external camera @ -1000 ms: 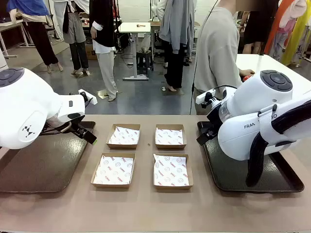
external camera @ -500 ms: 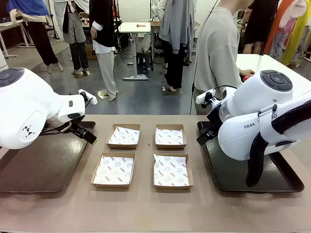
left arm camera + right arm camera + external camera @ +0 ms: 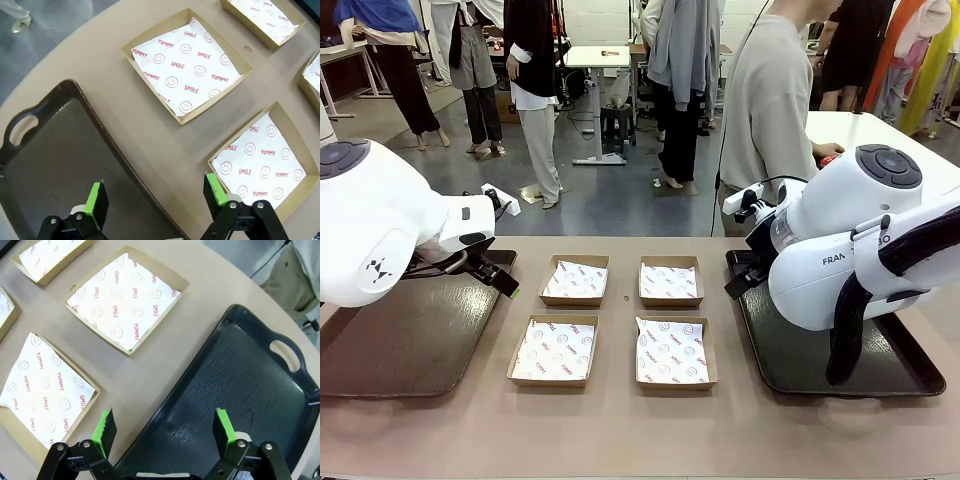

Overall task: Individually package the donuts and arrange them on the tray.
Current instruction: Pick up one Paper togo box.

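The left pincer (image 3: 155, 192) is held wide over the edge of the left tray (image 3: 55, 150); the right pincer (image 3: 165, 427) is held wide over the right tray (image 3: 240, 385). Four paper-lined boxes (image 3: 553, 350) are laid between the trays on the desk (image 3: 620, 430).

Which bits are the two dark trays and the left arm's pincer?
left tray (image 3: 420, 345): front view, bare floor.
right tray (image 3: 240, 385): right wrist view, bare floor.
left pincer (image 3: 154, 192): left wrist view, midway between its open fingertips.
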You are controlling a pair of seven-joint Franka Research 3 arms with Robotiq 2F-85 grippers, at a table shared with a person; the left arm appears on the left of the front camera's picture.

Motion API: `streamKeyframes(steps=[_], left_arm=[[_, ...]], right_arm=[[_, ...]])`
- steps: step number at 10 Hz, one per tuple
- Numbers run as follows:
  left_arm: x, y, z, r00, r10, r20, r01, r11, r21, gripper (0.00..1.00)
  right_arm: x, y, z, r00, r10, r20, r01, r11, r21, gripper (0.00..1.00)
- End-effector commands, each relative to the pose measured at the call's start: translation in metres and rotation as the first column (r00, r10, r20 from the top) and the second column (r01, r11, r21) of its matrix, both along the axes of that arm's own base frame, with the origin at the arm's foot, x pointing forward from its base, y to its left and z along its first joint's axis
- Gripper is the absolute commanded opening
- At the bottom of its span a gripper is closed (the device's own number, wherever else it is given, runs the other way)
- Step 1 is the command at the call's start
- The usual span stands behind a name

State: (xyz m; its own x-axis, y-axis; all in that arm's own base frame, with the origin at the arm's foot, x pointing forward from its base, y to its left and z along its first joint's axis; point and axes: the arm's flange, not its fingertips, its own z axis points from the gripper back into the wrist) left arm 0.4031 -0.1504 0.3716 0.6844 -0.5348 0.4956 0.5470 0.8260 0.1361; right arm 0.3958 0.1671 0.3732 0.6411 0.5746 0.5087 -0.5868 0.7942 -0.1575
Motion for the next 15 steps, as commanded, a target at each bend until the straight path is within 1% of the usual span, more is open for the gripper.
streamKeyframes(steps=[1,2,3,4,5,6,7,8,9,10,11,12,14,15], left_arm=[[0.000,0.000,0.000,1.000,0.000,0.000,0.000,1.000,0.000,1.00],[0.000,0.000,0.000,1.000,0.000,0.000,0.000,1.000,0.000,1.00],[-0.029,0.013,0.006,0.992,-0.128,0.006,0.128,0.991,0.027,1.00],[-0.064,0.024,0.012,0.993,-0.120,-0.011,0.121,0.989,0.083,1.00],[-0.101,0.041,0.018,0.993,-0.110,-0.050,0.114,0.990,0.085,1.00],[-0.120,0.053,0.023,0.990,-0.108,-0.087,0.115,0.990,0.084,1.00],[-0.141,0.061,0.022,0.982,-0.135,-0.134,0.143,0.988,0.052,1.00],[-0.155,0.067,0.019,0.977,-0.133,-0.169,0.140,0.990,0.030,1.00],[-0.165,0.071,0.017,0.971,-0.140,-0.192,0.144,0.989,0.008,1.00],[-0.174,0.073,0.009,0.967,-0.137,-0.216,0.139,0.990,-0.005,1.00],[-0.167,0.076,-0.002,0.970,-0.115,-0.213,0.118,0.993,0.004,1.00],[-0.062,0.032,0.084,0.970,-0.119,-0.213,0.129,0.991,0.033,1.00],[-0.062,0.032,0.084,0.970,-0.119,-0.213,0.129,0.991,0.033,1.00],[-0.062,0.032,0.084,0.970,-0.119,-0.213,0.129,0.991,0.033,1.00]], right_arm=[[0.000,0.000,0.000,1.000,0.000,0.000,0.000,1.000,0.000,1.00],[0.000,0.000,0.000,1.000,0.000,0.000,0.000,1.000,0.000,1.00],[-0.021,-0.007,0.005,0.999,-0.035,-0.020,0.035,0.999,-0.019,1.00],[-0.047,-0.016,0.011,0.999,-0.041,-0.027,0.040,0.999,-0.028,1.00],[-0.080,-0.026,0.018,0.997,-0.026,-0.066,0.024,0.999,-0.044,1.00],[-0.100,-0.032,0.022,0.995,-0.032,-0.099,0.026,0.998,-0.061,1.00],[-0.121,-0.038,0.019,0.985,-0.027,-0.173,0.013,0.997,-0.082,1.00],[-0.141,-0.042,0.013,0.969,-0.015,-0.246,-0.007,0.996,-0.088,1.00],[-0.158,-0.044,0.008,0.953,-0.005,-0.302,-0.022,0.996,-0.086,1.00],[-0.171,-0.049,0.005,0.950,-0.025,-0.310,-0.004,0.996,-0.091,1.00],[-0.173,-0.050,0.002,0.953,-0.043,-0.300,0.013,0.995,-0.101,1.00],[-0.070,-0.006,0.058,0.954,-0.010,-0.299,-0.026,0.993,-0.117,1.00],[-0.070,-0.006,0.058,0.954,-0.010,-0.299,-0.026,0.993,-0.117,1.00],[-0.079,-0.008,0.066,0.949,-0.018,-0.314,-0.022,0.992,-0.124,1.00]])
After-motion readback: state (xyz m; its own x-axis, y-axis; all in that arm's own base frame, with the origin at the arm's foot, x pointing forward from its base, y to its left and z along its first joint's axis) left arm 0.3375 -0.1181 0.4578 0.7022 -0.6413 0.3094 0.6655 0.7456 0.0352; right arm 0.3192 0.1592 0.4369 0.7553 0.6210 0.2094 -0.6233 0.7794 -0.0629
